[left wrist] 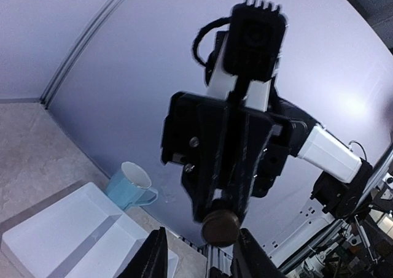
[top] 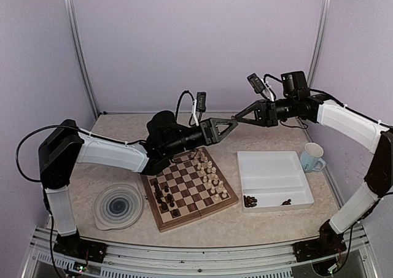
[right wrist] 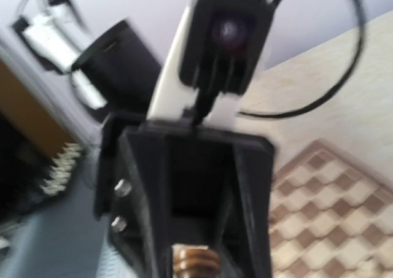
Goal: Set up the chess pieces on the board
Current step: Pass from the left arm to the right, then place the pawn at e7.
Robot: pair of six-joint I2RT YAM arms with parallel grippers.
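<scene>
Above the far edge of the board (top: 187, 192), in the top view, the left gripper (top: 231, 124) and the right gripper (top: 240, 118) meet tip to tip in the air. What lies between them is too small to tell from here. Pale pieces (top: 210, 175) stand along the board's right side and dark pieces (top: 163, 195) along its left. The white tray (top: 270, 167) beside the board holds two small clusters of spare dark pieces (top: 250, 200) in its near compartment, and I can see nothing in the far one. The pale blue mug (top: 312, 157) to the right of the tray hides its inside, and nothing shows on the blue-swirl plate (top: 118, 205). In the left wrist view, the right pincer is closed at its very tips on a dark brown chess piece (left wrist: 221, 227), whose round base faces the lens. The left pincer's own fingers (left wrist: 153, 256) stand parted on either side of the piece, apparently clear of the wood. The right wrist view is blurred, but the same piece shows low in the frame in front of the left gripper's body, with board squares beyond. The likely danger is the hand-over itself. The right's hold is only a tip pinch, so a brush from the left fingers could twist the piece free. It would then drop towards the board and might topple the pale rank below. The piece also lies sideways, so it would need turning upright before it is set down.
</scene>
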